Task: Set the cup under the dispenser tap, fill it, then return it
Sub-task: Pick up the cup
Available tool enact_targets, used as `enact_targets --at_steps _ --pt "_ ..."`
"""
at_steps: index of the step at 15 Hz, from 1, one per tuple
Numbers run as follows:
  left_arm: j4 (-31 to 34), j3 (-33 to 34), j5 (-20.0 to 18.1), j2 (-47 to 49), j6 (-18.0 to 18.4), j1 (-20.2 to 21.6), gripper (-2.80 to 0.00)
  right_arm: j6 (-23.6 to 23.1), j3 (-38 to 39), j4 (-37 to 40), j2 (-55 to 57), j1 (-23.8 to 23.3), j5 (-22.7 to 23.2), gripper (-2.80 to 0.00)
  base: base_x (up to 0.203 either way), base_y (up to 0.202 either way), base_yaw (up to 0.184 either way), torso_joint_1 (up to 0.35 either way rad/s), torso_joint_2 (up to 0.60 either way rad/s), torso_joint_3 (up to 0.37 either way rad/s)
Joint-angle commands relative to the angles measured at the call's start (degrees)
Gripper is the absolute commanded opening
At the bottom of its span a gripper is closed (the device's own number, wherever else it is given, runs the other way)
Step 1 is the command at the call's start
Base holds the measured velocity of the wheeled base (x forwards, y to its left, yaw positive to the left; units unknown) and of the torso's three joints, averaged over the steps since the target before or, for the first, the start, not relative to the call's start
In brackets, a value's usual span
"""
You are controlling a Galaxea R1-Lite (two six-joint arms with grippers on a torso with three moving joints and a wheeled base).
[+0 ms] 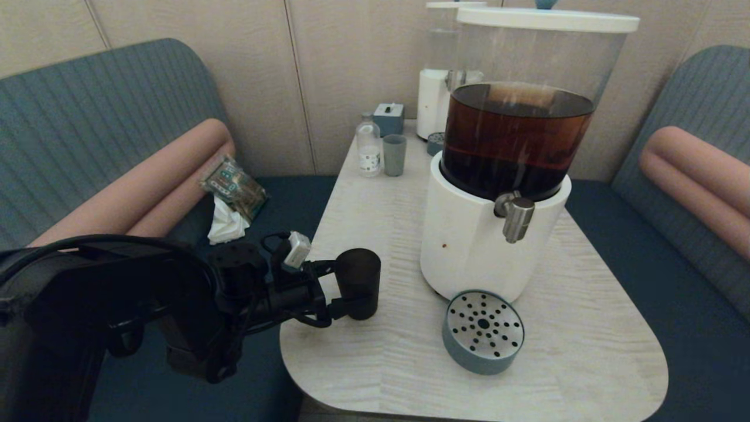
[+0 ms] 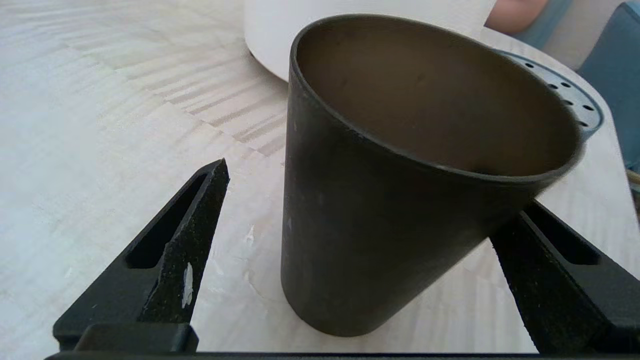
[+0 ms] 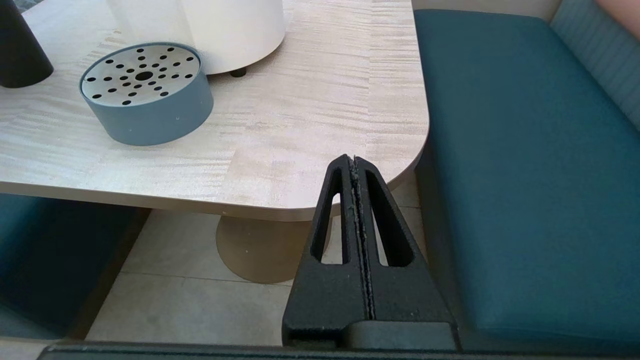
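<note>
At the near-left corner of the pale wood-grain desk [image 1: 381,234], your dark smoky translucent plastic tumbler [image 1: 358,283] stands upright on its base, well apart from the short brushed-steel dispenser tap [image 1: 515,215] on the big clear tank of brown liquid with its white round base [image 1: 469,246]. The round grey-blue drip tray with a perforated steel top [image 1: 483,332] lies in front of the white base, below the tap.

Your left claw [image 2: 350,225] is spread wide with the tumbler between its black fingers [image 2: 185,235], released and gripping nothing. From the wrist view, the tumbler appears to sit closer to one finger than the other. If you close from here, I judge that finger would touch first and push the light, tapered tumbler sideways or tip it. It also stands close to the desk's edge, so a shove could send it off.

The left arm reaches in low and roughly level from the robot's left. The right claw [image 3: 356,200] is clenched empty and parked in front of the desk's near-right corner.
</note>
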Motion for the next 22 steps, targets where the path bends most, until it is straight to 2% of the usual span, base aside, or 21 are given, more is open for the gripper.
enact_targets --at_steps 1,5,12,13,20,22 --pt "-0.5 -1.0 -0.2 0.9 -0.2 -0.2 0.00 0.0 0.0 0.0 0.0 0.0 0.0 -2.80 0.000 0.000 0.000 0.000 0.00 0.000" --pt "-0.5 -3.0 2.7 1.5 -0.1 -0.2 0.00 0.0 0.0 0.0 0.0 0.0 0.0 -2.80 0.000 0.000 0.000 0.000 0.00 0.000" --pt "-0.5 -3.0 2.8 1.7 -0.1 -0.2 0.00 0.0 0.0 0.0 0.0 0.0 0.0 -2.80 0.000 0.000 0.000 0.000 0.00 0.000" --pt "-0.5 -3.0 2.8 1.7 0.0 -0.2 -2.80 0.0 0.0 0.0 0.0 0.0 0.0 -2.80 0.000 0.000 0.000 0.000 0.00 0.000" --pt "-0.5 -1.1 2.2 0.7 -0.1 -0.6 -2.80 0.0 0.0 0.0 0.0 0.0 0.0 -2.80 0.000 0.000 0.000 0.000 0.00 0.000" --pt "-0.5 1.2 1.9 -1.1 -0.7 -0.6 -2.80 0.0 0.0 0.0 0.0 0.0 0.0 -2.80 0.000 0.000 0.000 0.000 0.00 0.000"
